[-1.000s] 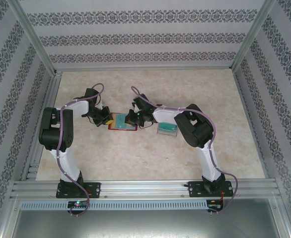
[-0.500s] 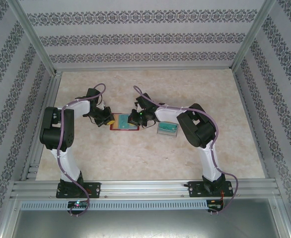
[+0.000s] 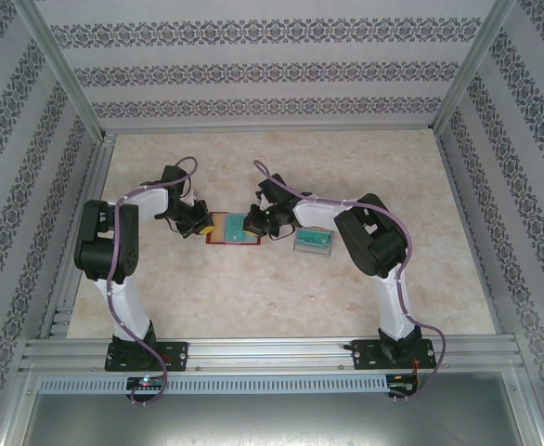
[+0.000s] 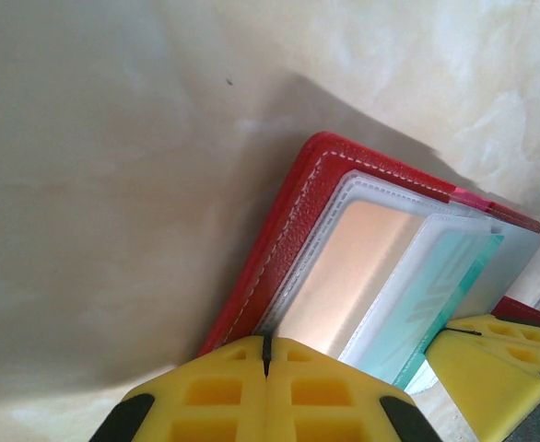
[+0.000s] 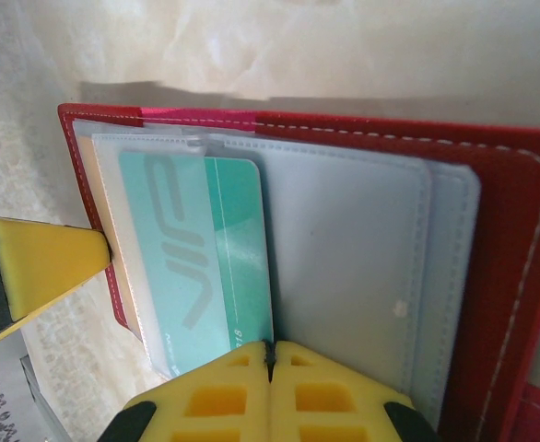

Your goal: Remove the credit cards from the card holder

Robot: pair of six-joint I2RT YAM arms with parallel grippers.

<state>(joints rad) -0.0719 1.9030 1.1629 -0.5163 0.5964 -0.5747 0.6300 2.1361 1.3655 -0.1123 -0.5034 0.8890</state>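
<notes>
The red card holder [image 3: 224,229] lies open on the table between the two grippers. In the right wrist view its grey pockets [image 5: 362,267] show, and a teal credit card [image 5: 196,258] sticks partly out of one. My right gripper [image 5: 270,354] is shut, tips down at that card's lower right corner. My left gripper [image 4: 266,354] is shut too, tips on the holder's [image 4: 284,230] left edge, beside a beige-gold card [image 4: 344,267] in a pocket. From above, the left gripper [image 3: 200,223] and right gripper [image 3: 255,221] flank the holder. Another teal card [image 3: 313,242] lies to the right.
Aluminium frame rails [image 3: 77,269] and patterned walls close in the marbled table [image 3: 253,297] on three sides. The right arm's elbow [image 3: 369,242] stands just right of the loose card. Open tabletop lies in front of and behind the holder.
My right gripper has drawn a little to the right, and more of the teal card shows out of the pocket. The left arm has stayed put.
</notes>
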